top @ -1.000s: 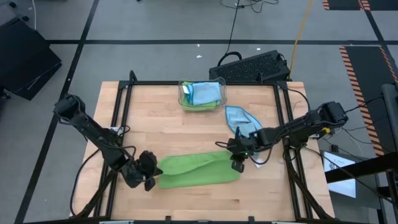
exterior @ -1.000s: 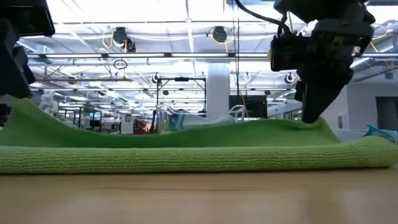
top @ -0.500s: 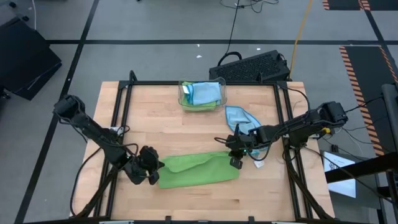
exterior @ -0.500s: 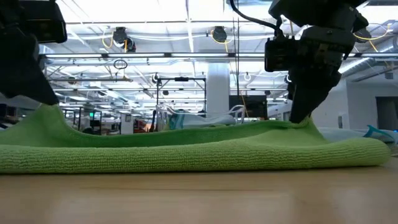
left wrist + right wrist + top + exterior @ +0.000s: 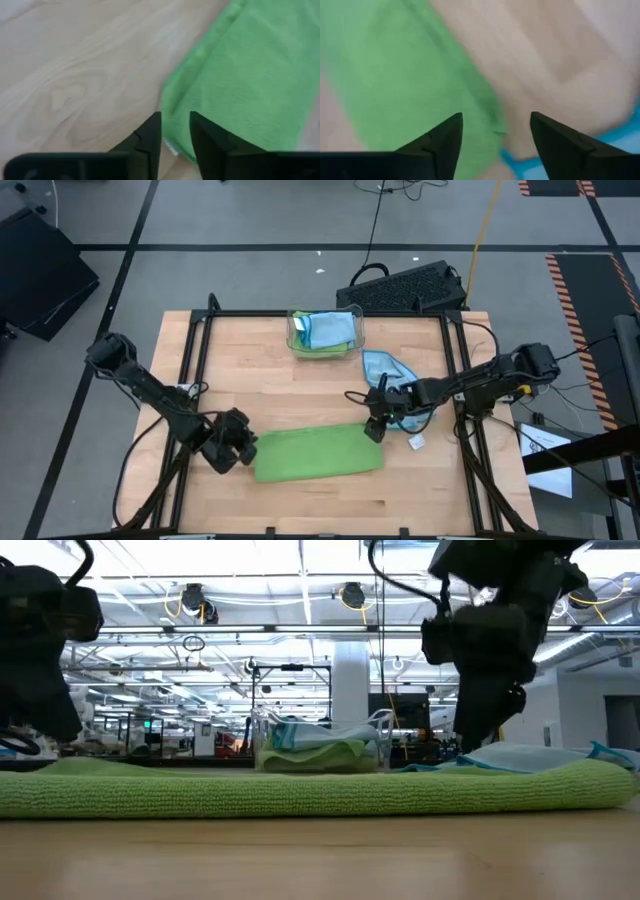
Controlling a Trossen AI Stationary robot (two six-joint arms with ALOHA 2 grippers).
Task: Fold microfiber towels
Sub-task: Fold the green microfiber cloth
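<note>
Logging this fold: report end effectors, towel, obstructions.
Left end effector open, empty, at green towel left end. Right end effector open, empty, at its far right corner. Towel flat in a folded strip. Blue towel beside right arm; nothing blocking.

Nubbly matt green towel lies on smooth pale wooden table.

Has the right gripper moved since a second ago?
Yes. The right gripper has let go of the green towel and drawn back toward the blue towel, away from the table's near edge.

Bright, even overhead light; both wrist views are blurred, shadows faint.
</note>
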